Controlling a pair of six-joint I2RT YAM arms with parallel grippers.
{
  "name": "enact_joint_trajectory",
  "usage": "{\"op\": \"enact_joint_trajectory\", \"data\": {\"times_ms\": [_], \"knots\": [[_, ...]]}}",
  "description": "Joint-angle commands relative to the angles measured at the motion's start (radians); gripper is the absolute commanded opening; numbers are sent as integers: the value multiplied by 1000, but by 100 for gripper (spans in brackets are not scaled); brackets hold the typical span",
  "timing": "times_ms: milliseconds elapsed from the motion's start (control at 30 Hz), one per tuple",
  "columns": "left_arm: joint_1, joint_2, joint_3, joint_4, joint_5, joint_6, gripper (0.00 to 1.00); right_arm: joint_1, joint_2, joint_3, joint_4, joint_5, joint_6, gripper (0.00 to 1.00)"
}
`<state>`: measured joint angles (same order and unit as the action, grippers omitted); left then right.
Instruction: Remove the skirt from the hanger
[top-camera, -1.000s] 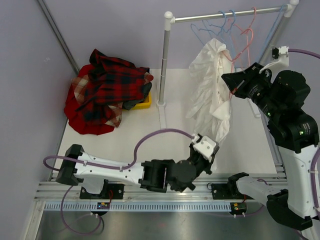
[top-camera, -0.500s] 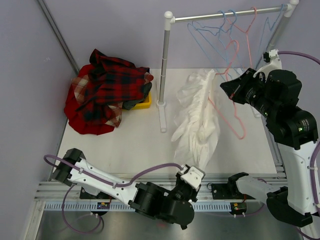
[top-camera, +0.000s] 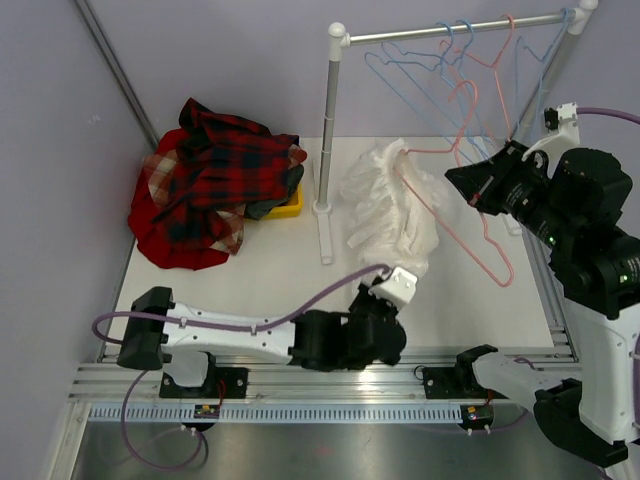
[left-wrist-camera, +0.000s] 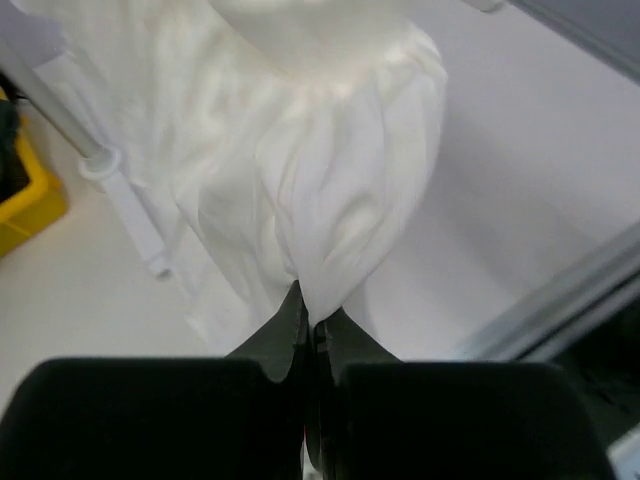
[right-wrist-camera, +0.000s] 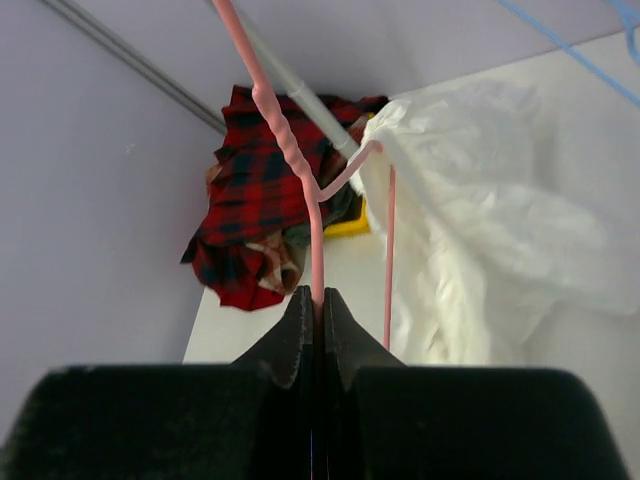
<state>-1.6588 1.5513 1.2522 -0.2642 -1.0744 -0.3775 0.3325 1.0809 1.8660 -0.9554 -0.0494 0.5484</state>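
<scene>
Left wrist view, bottom middle: the left gripper (left-wrist-camera: 308, 318) is pinched tight on the lowest fold of the white skirt (left-wrist-camera: 320, 170). In the top view the skirt stretches from lower centre up to mid-frame, its waist end caught on one arm of the pink hanger (top-camera: 470, 225). Right of that, the right gripper (top-camera: 462, 183) is clamped shut on the hanger wire, approx. under the rail (top-camera: 450, 27). It looks like the pull-off step, w/ the cloth not yet free; next the left should drag it down-left along the wire while the right holds firm.
</scene>
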Motion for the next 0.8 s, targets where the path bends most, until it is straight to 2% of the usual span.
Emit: {"op": "enact_joint_trajectory", "data": {"times_ms": [0,67,133,167,233,333,433,533,600,767], "knots": [[147,-62,137,108,50,207,0,-6,-64,-27,-110,-135,12,0],[261,-47,197,103,88,251,0,-4,-91,-36,-204,-141,1,0],[354,-33,299,21,105,243,0,-6,-108,-25,-241,-129,-11,0],[367,-39,314,4,103,235,0,-6,-117,-21,-255,-115,-13,0],[369,-74,270,57,102,264,0,-6,-101,19,-263,-98,-25,0],[355,-158,213,21,93,203,0,-6,-53,97,-246,-60,-50,0],[311,-244,152,-94,7,149,0,-4,63,189,-198,-37,-67,0],[300,-339,141,-275,-88,80,0,-4,175,283,-117,-17,-82,0],[316,-420,125,-308,-136,110,0,-6,236,334,-79,-7,-97,0],[425,-505,160,-262,-38,293,0,-4,434,436,42,31,-119,0]]}}
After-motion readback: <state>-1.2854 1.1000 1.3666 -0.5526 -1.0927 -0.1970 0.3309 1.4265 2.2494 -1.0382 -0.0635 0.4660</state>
